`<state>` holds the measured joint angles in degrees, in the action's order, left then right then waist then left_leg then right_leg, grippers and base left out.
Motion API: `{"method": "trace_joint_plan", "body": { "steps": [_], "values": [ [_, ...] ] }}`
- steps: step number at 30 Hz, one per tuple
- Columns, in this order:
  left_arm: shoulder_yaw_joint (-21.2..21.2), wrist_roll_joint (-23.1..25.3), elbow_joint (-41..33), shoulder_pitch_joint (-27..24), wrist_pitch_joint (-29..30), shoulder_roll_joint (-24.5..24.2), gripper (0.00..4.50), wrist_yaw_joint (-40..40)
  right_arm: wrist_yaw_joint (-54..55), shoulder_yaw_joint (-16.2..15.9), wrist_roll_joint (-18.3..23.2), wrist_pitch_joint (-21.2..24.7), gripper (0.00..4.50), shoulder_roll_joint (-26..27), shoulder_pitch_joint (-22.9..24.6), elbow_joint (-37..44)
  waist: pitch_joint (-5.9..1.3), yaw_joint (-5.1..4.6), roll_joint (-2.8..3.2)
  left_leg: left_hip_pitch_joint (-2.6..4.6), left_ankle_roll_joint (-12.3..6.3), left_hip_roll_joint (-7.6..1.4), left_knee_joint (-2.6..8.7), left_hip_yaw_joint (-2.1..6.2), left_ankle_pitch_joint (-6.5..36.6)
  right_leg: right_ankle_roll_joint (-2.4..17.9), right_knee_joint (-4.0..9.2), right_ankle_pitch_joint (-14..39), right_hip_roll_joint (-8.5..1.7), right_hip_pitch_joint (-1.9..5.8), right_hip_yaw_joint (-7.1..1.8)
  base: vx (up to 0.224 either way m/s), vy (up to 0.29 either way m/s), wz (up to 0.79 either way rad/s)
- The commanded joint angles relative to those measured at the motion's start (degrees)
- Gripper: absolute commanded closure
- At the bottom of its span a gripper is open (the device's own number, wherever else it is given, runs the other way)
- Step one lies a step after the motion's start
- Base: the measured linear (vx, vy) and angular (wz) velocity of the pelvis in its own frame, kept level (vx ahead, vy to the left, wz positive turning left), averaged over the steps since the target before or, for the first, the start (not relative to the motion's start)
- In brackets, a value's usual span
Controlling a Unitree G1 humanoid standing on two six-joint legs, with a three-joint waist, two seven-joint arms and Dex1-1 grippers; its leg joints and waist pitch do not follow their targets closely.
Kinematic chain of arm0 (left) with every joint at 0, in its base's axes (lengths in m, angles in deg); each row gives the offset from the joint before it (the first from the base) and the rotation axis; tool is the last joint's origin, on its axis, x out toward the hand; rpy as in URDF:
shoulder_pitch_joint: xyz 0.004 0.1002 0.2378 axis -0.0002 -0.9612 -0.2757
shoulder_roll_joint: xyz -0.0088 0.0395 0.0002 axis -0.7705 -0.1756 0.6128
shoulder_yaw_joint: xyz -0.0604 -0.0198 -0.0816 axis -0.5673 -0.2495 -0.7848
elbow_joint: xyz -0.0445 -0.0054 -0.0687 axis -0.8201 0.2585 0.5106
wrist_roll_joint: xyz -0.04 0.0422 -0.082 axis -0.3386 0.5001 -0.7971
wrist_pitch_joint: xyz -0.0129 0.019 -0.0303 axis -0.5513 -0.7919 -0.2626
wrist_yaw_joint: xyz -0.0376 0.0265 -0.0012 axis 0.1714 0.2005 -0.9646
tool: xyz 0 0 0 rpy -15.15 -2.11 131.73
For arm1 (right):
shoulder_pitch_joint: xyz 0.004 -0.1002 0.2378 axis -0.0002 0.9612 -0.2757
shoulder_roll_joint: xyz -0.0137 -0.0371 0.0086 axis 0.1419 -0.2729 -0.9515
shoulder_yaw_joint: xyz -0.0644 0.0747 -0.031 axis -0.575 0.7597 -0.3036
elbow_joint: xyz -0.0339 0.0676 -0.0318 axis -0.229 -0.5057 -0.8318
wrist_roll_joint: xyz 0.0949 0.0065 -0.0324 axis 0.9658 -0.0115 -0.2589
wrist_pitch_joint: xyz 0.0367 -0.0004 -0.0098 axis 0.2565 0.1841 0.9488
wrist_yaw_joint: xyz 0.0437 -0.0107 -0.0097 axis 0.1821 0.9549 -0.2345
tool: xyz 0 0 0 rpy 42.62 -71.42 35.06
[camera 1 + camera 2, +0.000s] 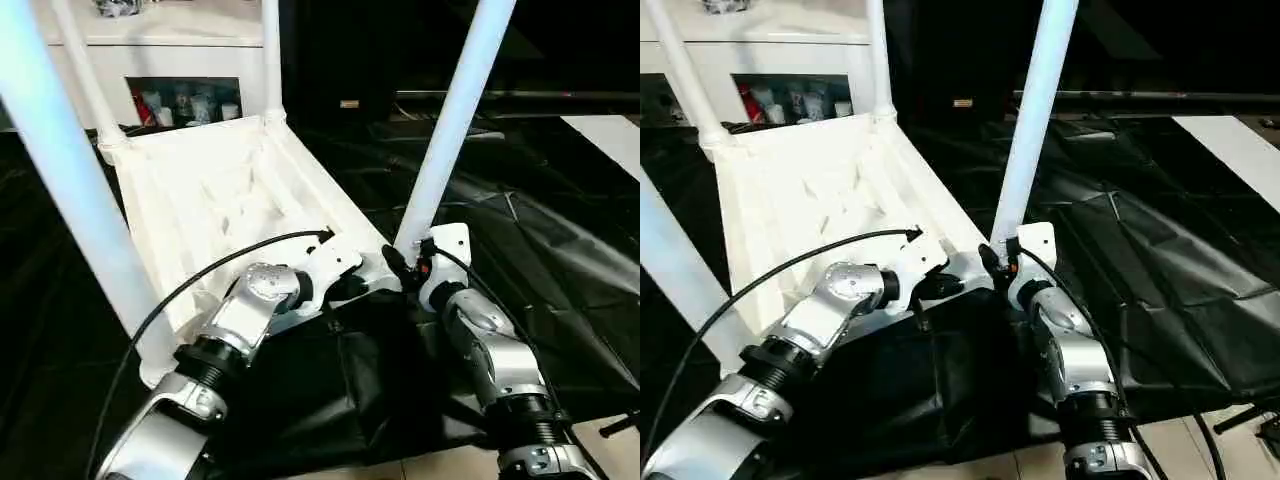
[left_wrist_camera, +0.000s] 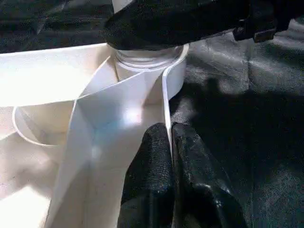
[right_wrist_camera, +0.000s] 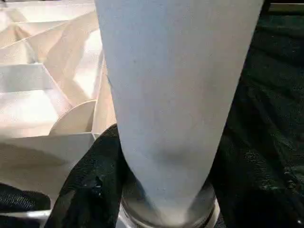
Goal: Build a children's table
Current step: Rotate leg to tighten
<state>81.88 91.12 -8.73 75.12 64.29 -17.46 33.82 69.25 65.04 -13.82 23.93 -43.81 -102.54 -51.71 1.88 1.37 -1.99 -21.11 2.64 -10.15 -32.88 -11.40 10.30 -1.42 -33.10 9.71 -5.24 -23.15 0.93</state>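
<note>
1. Head view: the table top (image 1: 215,195) lies upside down on the black-draped surface (image 1: 560,260), legs up. Both forearms reach forward, converging on the near-right leg (image 1: 450,125) in its corner socket; shifting the table looks like the step in hand.
2. Left wrist: left end effector (image 2: 170,156) pinched closed on the top's rim, shifting it.
3. Right wrist: right end effector (image 3: 164,183) clasps the leg's base; next, let it go.
</note>
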Motion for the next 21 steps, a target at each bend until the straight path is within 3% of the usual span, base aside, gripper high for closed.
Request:
{"method": "trace_joint_plan", "body": {
  "steps": [1,5,7,8,9,10,12,15,16,17,19,21],
  "values": [
    [2.6,-1.4,-0.6,-1.2,-3.2,0.5,4.5,4.2,-8.4,-5.2,2.4,2.1,1.72,-0.3,1.0,1.9,-2.56,0.06,-0.1,0.58,-1.01,-2.42,4.32,1.29,19.9,9.5,4.59,20.5,-2.18,1.52,-1.13,0.0,0.0,0.0],
    [2.1,-2.3,-1.2,-1.8,-4.3,-1.9,4.5,7.7,-17.5,-7.5,2.7,3.3,1.52,-7.4,3.2,6.5,-2.41,0.51,-0.21,0.62,-1.65,-2.67,4.31,1.26,20.1,9.3,4.63,21.0,-2.24,1.47,-1.21,0.0,0.0,0.0],
    [2.2,-2.8,-1.3,-1.9,-4.8,-2.7,4.5,9.5,-20.5,-7.6,3.0,3.5,1.52,-10.3,4.4,8.4,-2.45,0.56,-0.24,0.45,-1.63,-2.64,4.33,1.32,19.8,9.2,4.61,21.6,-2.3,1.69,-1.18,0.0,0.0,0.0],
    [2.3,-3.3,-1.6,-2.1,-5.7,-3.5,4.5,11.4,-23.2,-7.4,3.8,3.6,1.52,-12.7,5.6,10.0,-2.38,0.69,0.01,0.58,-1.66,-2.68,4.34,1.32,19.9,9.2,4.69,21.7,-2.33,1.56,-1.23,0.0,0.0,0.0],
    [2.6,-4.0,-2.2,-2.5,-6.3,-4.3,4.5,13.8,-26.0,-7.1,4.4,3.7,1.52,-15.3,7.0,11.7,-2.35,0.85,-0.16,0.77,-1.86,-2.74,4.26,1.22,20.4,9.2,4.77,21.9,-2.28,1.4,-1.29,0.0,0.0,0.0],
    [2.8,-4.5,-2.9,-2.8,-6.5,-5.2,4.5,16.0,-28.7,-6.6,5.5,4.3,1.52,-17.6,8.3,13.3,-2.34,1.11,-0.21,0.75,-2.17,-2.83,4.3,1.22,20.4,9.4,4.69,21.5,-2.31,1.53,-1.35,0.0,0.0,0.0],
    [3.2,-5.3,-3.5,-3.1,-7.0,-6.6,4.5,19.7,-32.9,-5.2,7.4,5.6,1.52,-21.1,10.3,15.9,-2.39,1.37,0.67,0.98,-2.29,-3.02,4.28,1.19,20.4,10.2,4.54,19.2,-2.22,1.39,-1.47,0.0,0.0,0.0],
    [3.4,-6.2,-4.4,-3.6,-7.8,-8.2,4.5,23.5,-36.4,-3.1,11.1,8.2,1.52,-24.1,12.3,18.9,-2.57,1.76,0.38,0.7,-2.9,-3.02,4.23,1.12,18.7,11.5,4.11,16.0,-2.28,1.77,-1.4,0.0,0.0,0.0],
    [3.3,-6.5,-4.6,-3.7,-8.0,-8.6,4.5,24.4,-37.2,-1.8,13.0,9.4,1.52,-24.8,13.1,20.3,-2.59,1.75,0.48,0.59,-3.14,-3.01,4.19,1.11,17.8,12.3,3.96,14.3,-2.28,1.92,-1.33,0.0,0.0,0.0],
    [3.1,-6.6,-4.7,-3.8,-8.0,-9.0,4.5,24.8,-37.9,-0.5,14.7,10.4,1.52,-25.3,13.7,21.4,-2.68,1.93,1.0,0.74,-3.24,-3.03,4.14,1.17,17.4,12.6,3.8,13.4,-2.32,1.98,-1.33,0.0,0.0,0.0],
    [3.0,-7.1,-5.0,-3.9,-8.1,-10.0,4.5,25.9,-39.5,1.8,18.3,12.3,1.52,-26.9,15.0,23.8,-2.63,1.85,0.73,0.53,-3.56,-2.94,4.11,1.09,16.8,13.1,3.73,12.7,-2.3,2.12,-1.26,0.0,0.0,0.0],
    [2.9,-7.5,-5.4,-4.2,-8.1,-10.6,4.5,26.5,-40.2,3.1,20.1,13.1,1.52,-27.6,15.6,24.8,-2.64,2.04,1.22,0.57,-3.68,-2.98,4.01,1.12,15.9,13.6,3.58,12.0,-2.42,2.22,-1.25,0.0,0.0,0.0]
  ]
}}
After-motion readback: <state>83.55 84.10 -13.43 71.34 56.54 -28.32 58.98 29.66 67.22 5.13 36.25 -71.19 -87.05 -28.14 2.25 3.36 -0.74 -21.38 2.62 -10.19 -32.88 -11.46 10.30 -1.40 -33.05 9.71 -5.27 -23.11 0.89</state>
